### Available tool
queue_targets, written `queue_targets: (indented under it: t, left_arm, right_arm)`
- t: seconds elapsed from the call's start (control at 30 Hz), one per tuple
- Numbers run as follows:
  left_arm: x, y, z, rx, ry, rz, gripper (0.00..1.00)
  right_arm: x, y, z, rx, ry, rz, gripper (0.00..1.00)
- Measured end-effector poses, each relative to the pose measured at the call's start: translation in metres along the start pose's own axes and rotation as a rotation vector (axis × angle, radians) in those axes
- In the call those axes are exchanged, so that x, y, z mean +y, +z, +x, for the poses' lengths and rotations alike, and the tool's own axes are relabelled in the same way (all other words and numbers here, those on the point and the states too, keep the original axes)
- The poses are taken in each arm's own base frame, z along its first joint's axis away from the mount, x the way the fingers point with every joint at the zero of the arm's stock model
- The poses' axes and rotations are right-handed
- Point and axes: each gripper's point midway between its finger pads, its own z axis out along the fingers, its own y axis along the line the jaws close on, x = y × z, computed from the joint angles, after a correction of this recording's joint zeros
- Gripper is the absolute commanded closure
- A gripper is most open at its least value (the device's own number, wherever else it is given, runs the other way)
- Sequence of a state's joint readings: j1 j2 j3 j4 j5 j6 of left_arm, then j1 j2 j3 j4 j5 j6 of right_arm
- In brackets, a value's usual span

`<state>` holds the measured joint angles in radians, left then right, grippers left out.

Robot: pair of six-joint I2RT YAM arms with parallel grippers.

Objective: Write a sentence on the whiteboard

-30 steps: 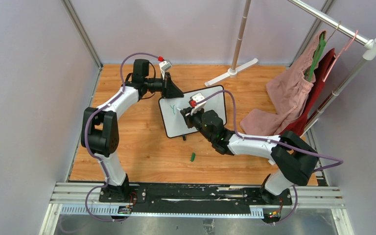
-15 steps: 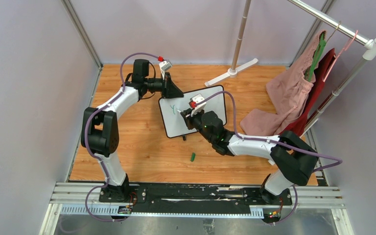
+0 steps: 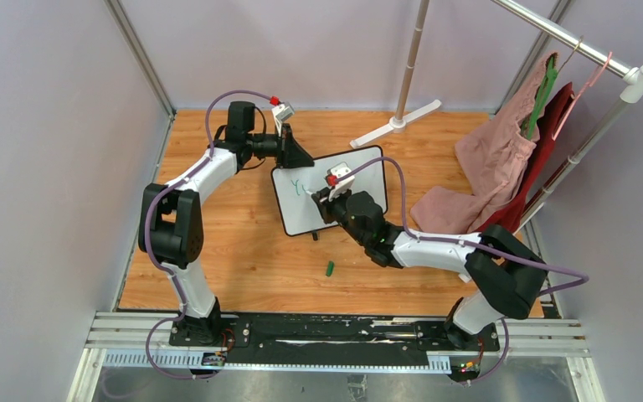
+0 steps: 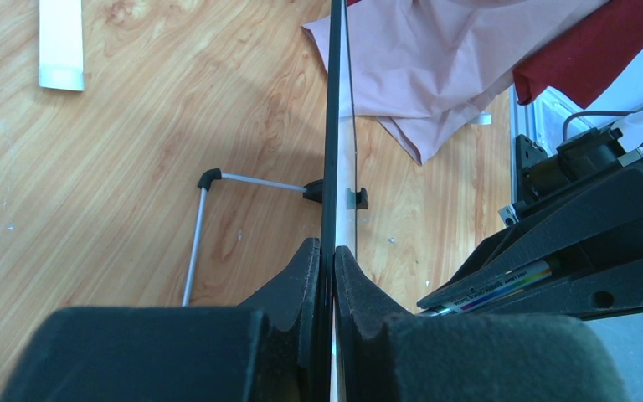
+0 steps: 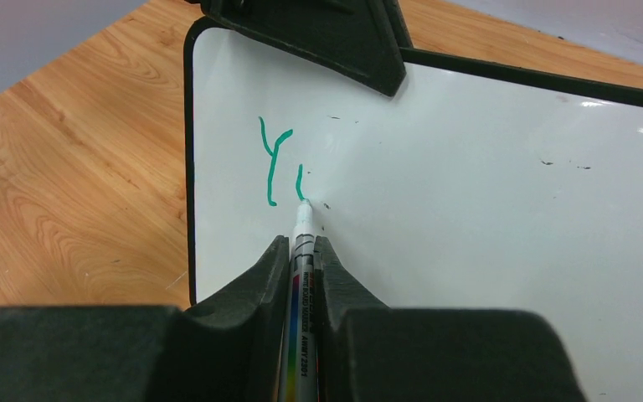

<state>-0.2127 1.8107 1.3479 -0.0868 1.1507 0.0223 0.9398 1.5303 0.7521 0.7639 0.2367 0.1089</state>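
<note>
**green marker tip on the whiteboard, one letter and a stroke written**

we see the whiteboard standing tilted on the wooden tabletop, its writing face turned toward the right arm. the left gripper is at the board's far left corner. its two padded fingers are closed to a narrow slit on the board's thin edge, one pad on the face and one on the back. in the left wrist view the board runs edge-on straight up from those fingers, with a small black foot clipped on its edge and a thin metal wire leg reaching out behind it.

the right gripper is in front of the board's face, fingers pinched tight around a green whiteboard marker with a rainbow-striped barrel. the marker's white tip touches the board.

the sentence is only a green "y" near the board's left edge and one short stroke just right of it, ending at the marker tip. the rest of the face is white apart from a few dark specks.

a small green object lies on the wood on the near side of the board, apart from it. a pink garment and a red one hang from a rail to the board's right, the pink hem reaching the tabletop near the board's right edge. a white pole stand stands beyond the board.
</note>
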Motion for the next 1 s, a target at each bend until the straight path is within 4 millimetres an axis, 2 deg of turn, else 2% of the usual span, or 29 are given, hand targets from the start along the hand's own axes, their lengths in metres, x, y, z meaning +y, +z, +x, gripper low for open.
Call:
queue_targets:
  t: [1.0]
  left_arm:
    - [0.000, 0.000, 0.000, -0.004, -0.001, -0.003, 1.00]
  right_arm:
    - [-0.006, 0.003, -0.013, -0.019, 0.006, 0.015, 1.00]
